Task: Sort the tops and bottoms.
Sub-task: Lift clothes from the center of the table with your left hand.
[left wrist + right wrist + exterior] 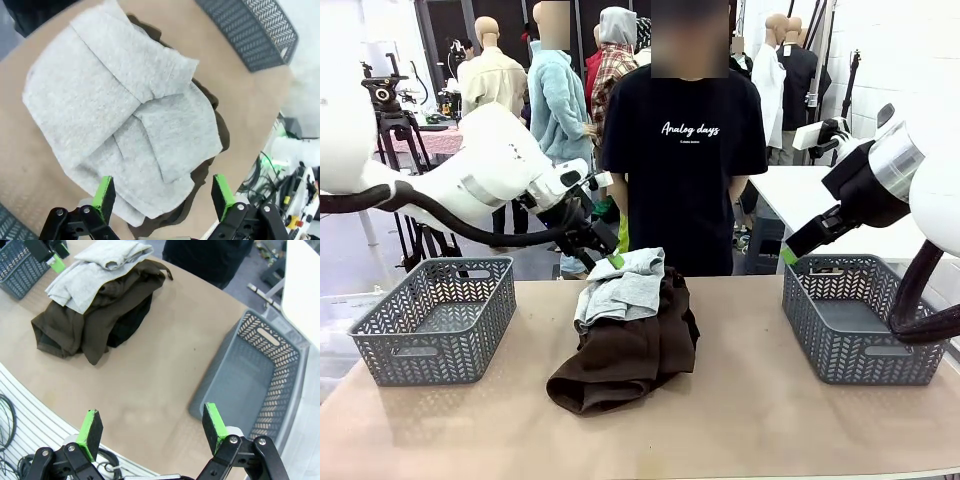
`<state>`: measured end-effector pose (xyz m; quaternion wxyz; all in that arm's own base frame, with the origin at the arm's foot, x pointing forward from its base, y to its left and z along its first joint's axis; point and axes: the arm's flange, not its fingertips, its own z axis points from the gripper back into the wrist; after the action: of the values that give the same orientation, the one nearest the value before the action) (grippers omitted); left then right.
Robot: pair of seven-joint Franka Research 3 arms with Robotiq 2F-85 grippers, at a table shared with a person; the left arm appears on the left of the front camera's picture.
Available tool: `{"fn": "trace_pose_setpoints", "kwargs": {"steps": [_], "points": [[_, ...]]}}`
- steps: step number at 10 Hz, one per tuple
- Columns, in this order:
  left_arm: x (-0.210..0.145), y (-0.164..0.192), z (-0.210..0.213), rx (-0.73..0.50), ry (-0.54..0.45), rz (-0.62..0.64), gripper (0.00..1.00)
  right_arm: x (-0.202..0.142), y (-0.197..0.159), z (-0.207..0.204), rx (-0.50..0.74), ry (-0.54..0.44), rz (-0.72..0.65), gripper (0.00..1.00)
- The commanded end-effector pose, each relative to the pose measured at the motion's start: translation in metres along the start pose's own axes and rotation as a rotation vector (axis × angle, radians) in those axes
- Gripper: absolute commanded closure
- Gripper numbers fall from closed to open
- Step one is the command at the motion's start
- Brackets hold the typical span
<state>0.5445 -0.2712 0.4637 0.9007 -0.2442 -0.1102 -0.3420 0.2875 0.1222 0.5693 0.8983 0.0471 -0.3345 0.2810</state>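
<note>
**Inspector:** Begin at the left side.

**Assistant:** A grey left basket [435, 320] stands on the table [750, 420], well apart from the clothes. Next is the left gripper [162, 192], jaws spread wide with nothing between them. It hangs over the light grey top [120, 115], at the heap's far left edge. Whether it touches the cloth cannot be told.

**Inspector:** Position of the garments?

**Assistant:** Mid-table, in one heap between the two baskets. The light grey top lies folded uppermost, toward the far side. Under it, the dark brown trousers [620, 360] spill toward the near edge. A black garment [127, 325] shows beneath the trousers in the right wrist view, mostly covered. A person [685, 150] in a black lettered T-shirt stands at the far side, directly behind the heap.

**Inspector:** And the right?

**Assistant:** The right gripper [150, 425] is likewise spread and holds nothing. In the front view it hangs raised by the far left corner of the right basket [865, 320], well apart from the heap.
</note>
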Motion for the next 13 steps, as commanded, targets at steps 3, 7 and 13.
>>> {"fn": "trace_pose_setpoints", "kwargs": {"steps": [3, 7, 13], "points": [[0.041, 0.002, -0.014, 0.009, 0.193, -0.068, 0.0, 0.001, -0.001, -0.003, -0.002, -0.003, 0.004, 0.0], [0.058, -0.008, -0.028, 0.129, 0.198, -0.12, 0.0, 0.001, -0.001, -0.003, -0.002, -0.003, 0.004, 0.0], [0.058, -0.02, -0.043, 0.21, 0.2, -0.146, 0.0, 0.001, -0.001, -0.003, -0.002, -0.003, 0.004, 0.0]]}}
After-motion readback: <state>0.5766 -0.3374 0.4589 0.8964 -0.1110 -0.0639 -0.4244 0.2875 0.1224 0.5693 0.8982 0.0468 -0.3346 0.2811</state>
